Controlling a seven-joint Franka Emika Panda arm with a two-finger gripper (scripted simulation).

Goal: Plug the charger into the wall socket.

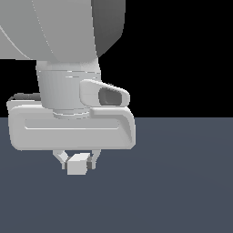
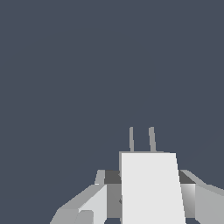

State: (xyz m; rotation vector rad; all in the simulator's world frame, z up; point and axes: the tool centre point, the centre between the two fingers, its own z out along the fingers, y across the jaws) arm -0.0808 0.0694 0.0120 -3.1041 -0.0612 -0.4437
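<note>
Desk [image 1: 182, 182] surface: flat dark slate, bare across the whole exterior view's right and in front of the arm. Nothing stands on it in either view.

Wrist view: open desk ahead of the charger [image 2: 151, 188]; its two thin prongs [image 2: 141, 139] point out into unobstructed space.

Only bulk in frame is the arm itself. The hand body fills the exterior view's left, with the charger clamped between the fingers [image 1: 59, 157] beneath it.

Whether the block's underside touches the desk cannot be told.

Wall socket not visible from either camera.
</note>
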